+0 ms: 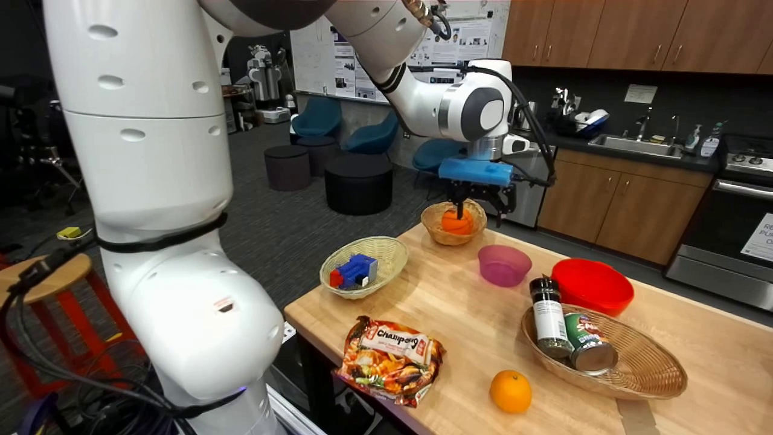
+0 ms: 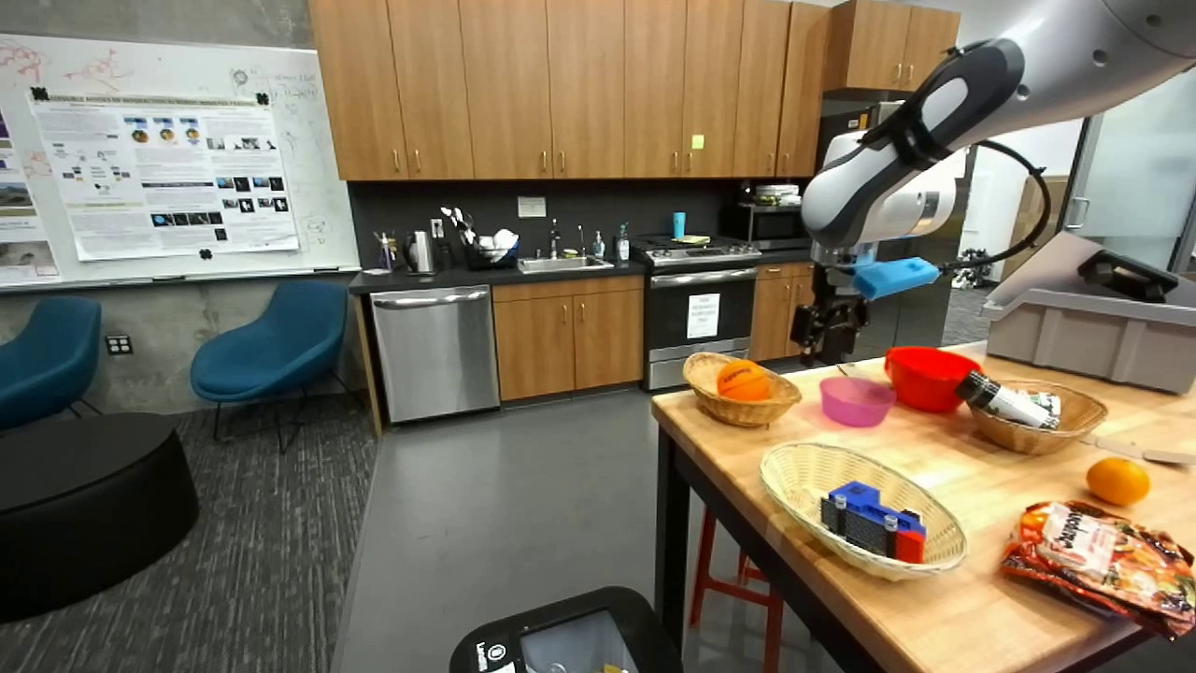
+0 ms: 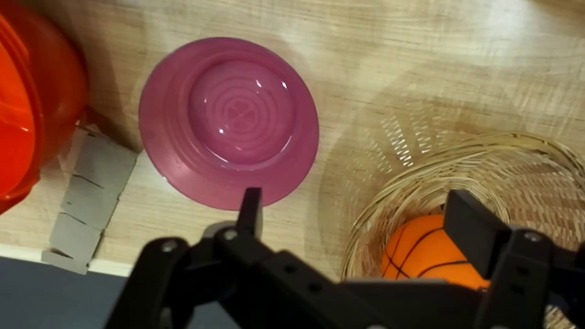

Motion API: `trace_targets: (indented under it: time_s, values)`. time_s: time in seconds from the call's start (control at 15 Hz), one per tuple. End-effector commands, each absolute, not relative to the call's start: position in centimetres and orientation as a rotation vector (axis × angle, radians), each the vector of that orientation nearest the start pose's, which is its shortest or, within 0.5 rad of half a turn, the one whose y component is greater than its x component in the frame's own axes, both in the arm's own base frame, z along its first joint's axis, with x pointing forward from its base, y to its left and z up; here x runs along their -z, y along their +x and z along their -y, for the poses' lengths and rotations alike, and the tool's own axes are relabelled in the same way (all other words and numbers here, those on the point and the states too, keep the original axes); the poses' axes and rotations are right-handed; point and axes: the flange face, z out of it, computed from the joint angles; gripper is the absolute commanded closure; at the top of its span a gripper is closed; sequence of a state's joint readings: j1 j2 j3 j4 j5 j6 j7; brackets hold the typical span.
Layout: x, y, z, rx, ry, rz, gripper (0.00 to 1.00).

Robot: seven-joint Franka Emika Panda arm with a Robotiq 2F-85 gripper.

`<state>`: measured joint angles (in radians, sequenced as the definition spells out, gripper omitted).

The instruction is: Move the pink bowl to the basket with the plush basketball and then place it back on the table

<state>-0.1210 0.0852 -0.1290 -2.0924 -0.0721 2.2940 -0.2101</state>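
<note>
Small round magenta-pink plastic bowl (image 3: 228, 121) stands upright on the light-wood butcher-block table (image 1: 471, 320), between the larger bright red bowl (image 1: 595, 287) and the round tan woven basket (image 3: 544, 183) with the plush orange basketball (image 3: 425, 249) in it. Black two-finger gripper (image 3: 354, 196): fingers spread wide. In the wrist view one finger lines up with the bowl's rim, the other with the ball; in an exterior view the tips hang above, apart from both.

Edges: pink bowl is near the pale table edge, bare strip between, grey tape-like strip (image 3: 91, 201) just beside the rim. Tan basket sits at the table corner. Bowl-to-basket gap is narrow bare wood; most open room lies towards the crinkly orange-red noodle packet (image 1: 389, 360).

Views: wrist view gives the pink bowl's ringed floor. In an exterior view the pink bowl overlaps the red one; wrist view shows wood between them. A grey plastic bin (image 2: 1093, 341), on the tabletop past the red bowl, shows only in an exterior view. Both exterior views show the pale oval woven basket (image 2: 804, 472) with blue-and-red toy blocks (image 1: 357, 269), close to the table edge.
</note>
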Motion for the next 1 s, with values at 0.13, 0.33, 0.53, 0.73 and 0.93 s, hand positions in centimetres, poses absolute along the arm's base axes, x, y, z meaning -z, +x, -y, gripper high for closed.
trace_targets:
  time_s: [0.13,0.33,0.53,0.73,0.93]
  values:
    - [-39.3,54.8,13.4,0.013,-3.238,0.040,0.00]
    - [-39.0,54.4,13.5,-0.110,-3.264,0.038,0.00]
    - [-39.0,54.1,13.5,-0.201,-3.279,0.046,0.00]
    - [-39.4,53.9,13.3,-0.244,-3.273,0.062,0.00]
    - [-39.1,53.8,13.5,-0.214,-3.257,0.057,0.00]
